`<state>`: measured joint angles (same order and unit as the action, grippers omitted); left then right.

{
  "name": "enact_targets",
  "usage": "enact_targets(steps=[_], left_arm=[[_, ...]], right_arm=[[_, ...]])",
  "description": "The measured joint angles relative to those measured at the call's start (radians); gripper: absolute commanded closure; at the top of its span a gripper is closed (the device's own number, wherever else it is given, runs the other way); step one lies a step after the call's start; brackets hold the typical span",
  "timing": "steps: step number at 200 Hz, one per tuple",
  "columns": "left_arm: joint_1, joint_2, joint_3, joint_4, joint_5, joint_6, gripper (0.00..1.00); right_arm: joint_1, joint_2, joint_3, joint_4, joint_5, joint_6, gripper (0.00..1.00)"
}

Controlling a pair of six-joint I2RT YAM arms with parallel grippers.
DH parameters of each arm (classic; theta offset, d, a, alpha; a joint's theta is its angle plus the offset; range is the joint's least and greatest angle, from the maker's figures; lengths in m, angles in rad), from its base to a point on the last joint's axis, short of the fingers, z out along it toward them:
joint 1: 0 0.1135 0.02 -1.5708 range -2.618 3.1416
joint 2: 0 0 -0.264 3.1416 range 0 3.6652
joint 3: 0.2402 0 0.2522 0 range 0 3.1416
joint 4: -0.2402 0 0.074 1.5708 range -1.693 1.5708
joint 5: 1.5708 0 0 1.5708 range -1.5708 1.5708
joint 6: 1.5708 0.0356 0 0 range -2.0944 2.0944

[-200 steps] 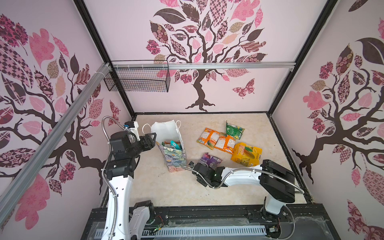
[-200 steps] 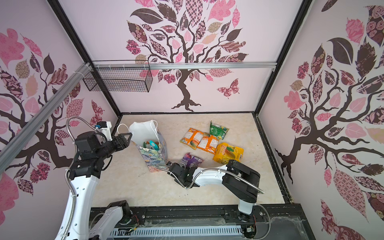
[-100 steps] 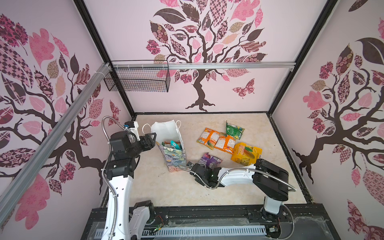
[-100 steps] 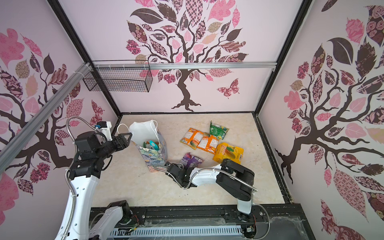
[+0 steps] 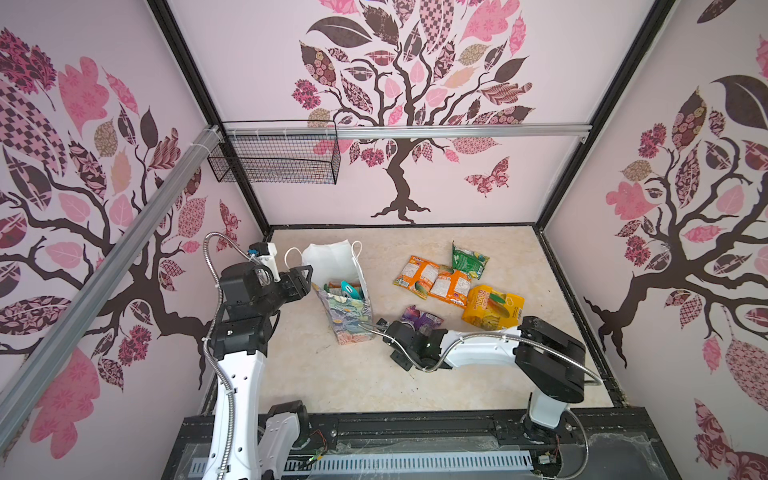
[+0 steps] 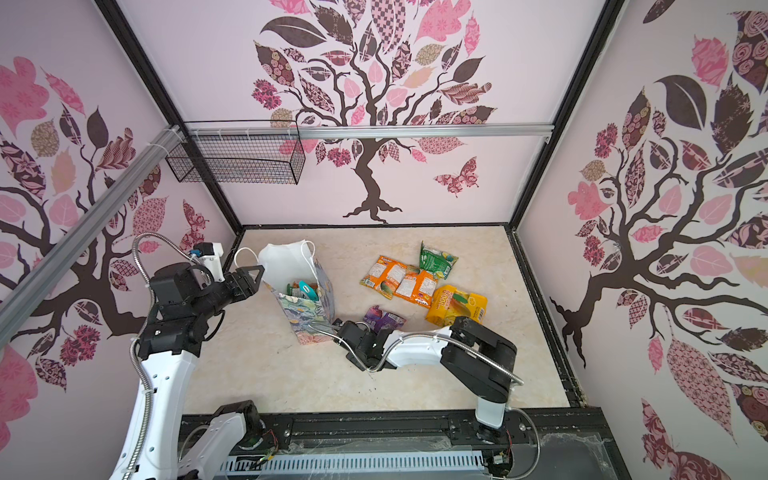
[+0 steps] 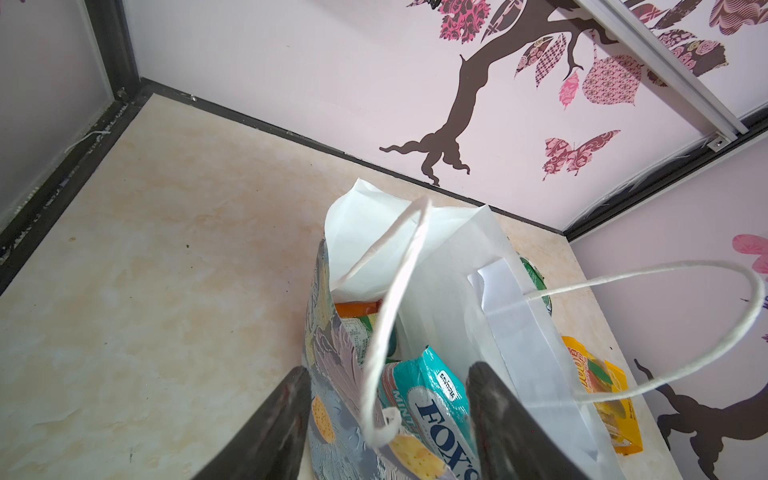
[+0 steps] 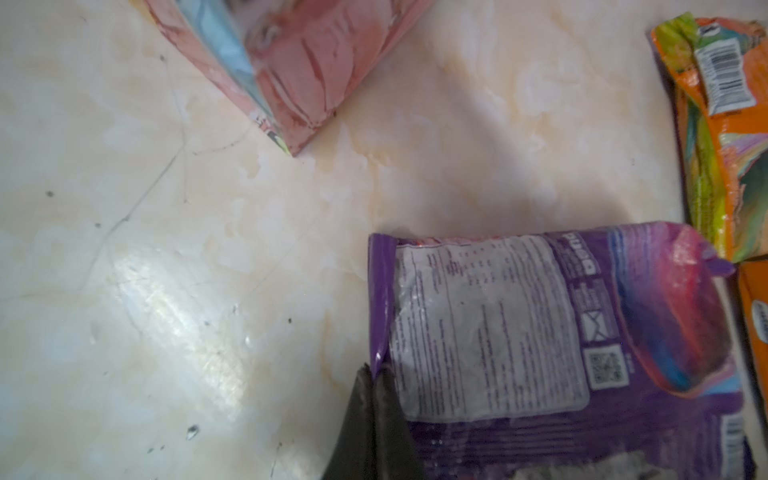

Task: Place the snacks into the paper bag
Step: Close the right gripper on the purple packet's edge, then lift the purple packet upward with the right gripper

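The paper bag stands open at the left in both top views, white inside and flowered outside, with a teal snack and other snacks in it. My left gripper is open over its near rim; the flowered wall and a cord handle lie between the fingers. My right gripper is low on the floor just right of the bag's base, shut on the edge seam of a purple snack that lies flat. Two orange snacks, a green one and a yellow one lie further right.
A black wire basket hangs on the back wall's rail at the upper left. Patterned walls close the floor in at the back and on both sides. Bare marble floor stretches in front of the bag and under my right arm.
My right gripper has closed on the purple packet's edge, and its arm has slid a little to the left. The left arm and the bag have not moved.
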<state>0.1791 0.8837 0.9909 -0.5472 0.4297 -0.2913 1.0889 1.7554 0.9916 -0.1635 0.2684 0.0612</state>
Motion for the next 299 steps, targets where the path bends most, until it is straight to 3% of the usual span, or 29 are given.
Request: enact_targets(steps=[48, 115, 219, 299], left_arm=[[0.0, 0.0, 0.0, 0.0, 0.0, 0.0, 0.37], [0.0, 0.0, 0.0, 0.0, 0.0, 0.0, 0.37], [0.0, 0.0, 0.0, 0.001, 0.002, 0.0, 0.36], [0.0, -0.003, 0.0, 0.008, 0.002, 0.0, 0.37]], right_arm=[[-0.139, -0.184, -0.041, -0.006, -0.211, 0.063, 1.0], [-0.281, -0.296, -0.068, 0.003, -0.476, 0.148, 1.0], [-0.312, -0.414, -0.059, 0.101, -0.535, 0.231, 1.0], [-0.314, -0.427, 0.076, 0.107, -0.542, 0.231, 1.0]])
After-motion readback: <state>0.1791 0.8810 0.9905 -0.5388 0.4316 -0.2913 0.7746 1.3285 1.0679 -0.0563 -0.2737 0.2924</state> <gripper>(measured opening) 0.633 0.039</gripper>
